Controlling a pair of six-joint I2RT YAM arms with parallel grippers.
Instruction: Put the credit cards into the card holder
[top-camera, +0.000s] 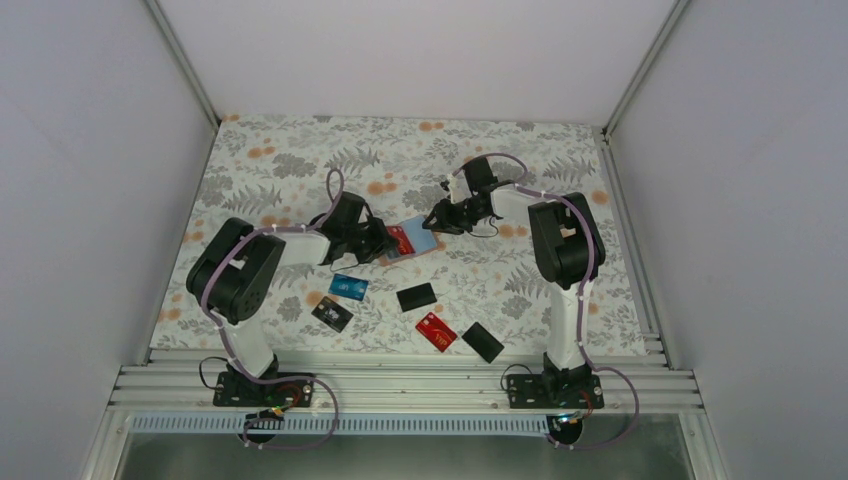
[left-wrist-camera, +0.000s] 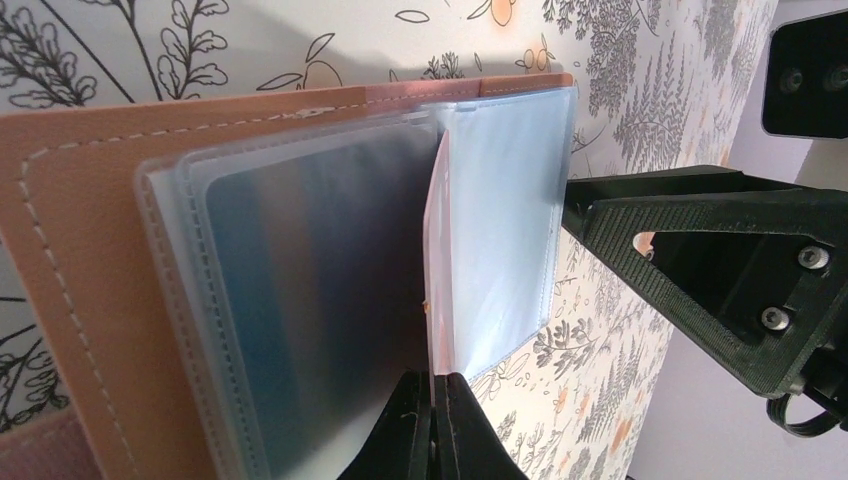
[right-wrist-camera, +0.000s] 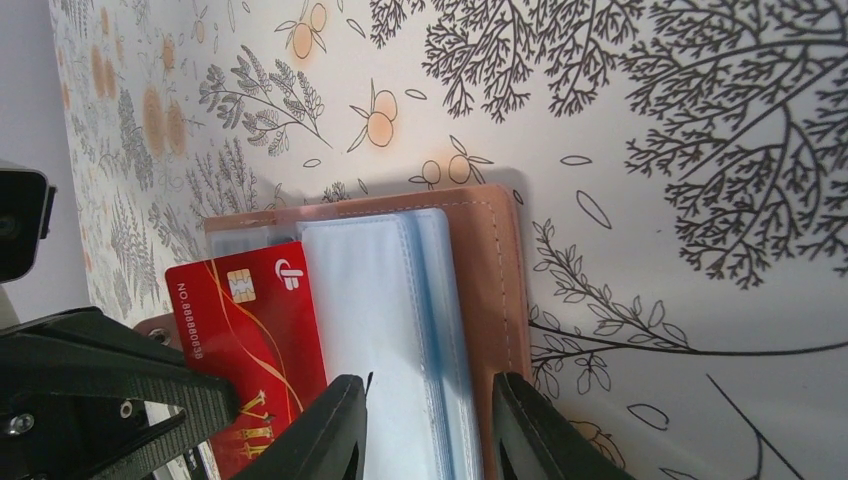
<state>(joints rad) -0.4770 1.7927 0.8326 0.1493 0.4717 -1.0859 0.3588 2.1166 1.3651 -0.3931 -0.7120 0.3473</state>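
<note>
The card holder (right-wrist-camera: 492, 290) lay open on the surface (top-camera: 280, 160) between the two arms, with its clear sleeves (left-wrist-camera: 330, 300) fanned up. The left fingers (left-wrist-camera: 408, 432) were pressed together on a red card, standing it up like a page. The right fingers (right-wrist-camera: 338, 430) were part closed, one on either side of the sleeve stack and cover edge, likely gripping them. The red card (right-wrist-camera: 248, 340) was over the open holder; whether it sat fully inside a sleeve could not be told. Five loose cards (top-camera: 416, 296) lay flat nearer the arm bases.

The cards looked light, stiff and slick, so each would probably need one edge tipped up and a pinch across its short end. The sleeves seemed floppy and slippery. The light holder would likely slide unless pinned by its leather border.
</note>
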